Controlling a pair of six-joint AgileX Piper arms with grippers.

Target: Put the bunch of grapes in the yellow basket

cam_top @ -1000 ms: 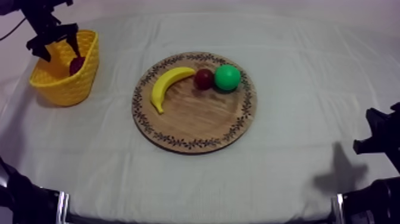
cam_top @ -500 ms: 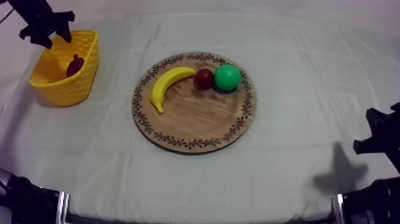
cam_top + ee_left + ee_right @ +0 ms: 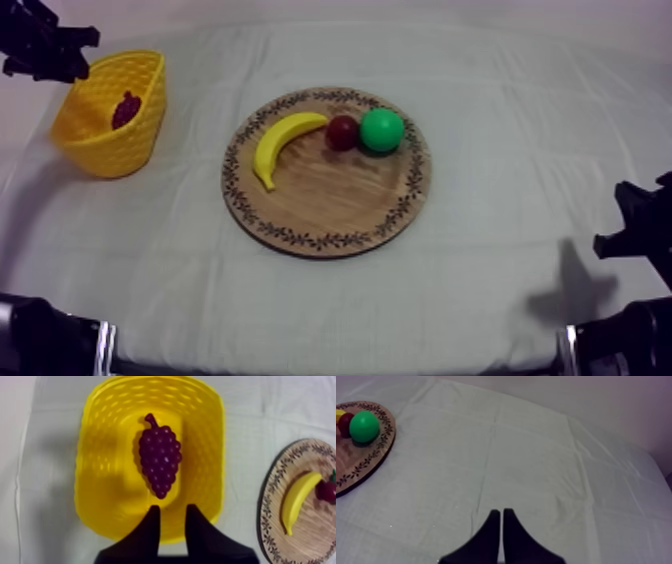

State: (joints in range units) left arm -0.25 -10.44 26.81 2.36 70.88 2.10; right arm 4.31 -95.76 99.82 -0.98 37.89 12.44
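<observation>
The bunch of grapes (image 3: 160, 462) already lies inside the yellow basket (image 3: 100, 481) near the table's far left corner, and the left gripper (image 3: 173, 508) hangs above the basket's rim, fingers apart and holding nothing. The main risk looks like that arm clipping the light basket while pulling out and tipping it. The right gripper (image 3: 501, 512), fingers pressed together, idles over bare cloth by the right edge.

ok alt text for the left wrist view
Grapes lie inside the yellow basket, seen from above, with the left arm's jaws open and empty over its rim. Beside it, a board holds a banana and a small red fruit.
</observation>
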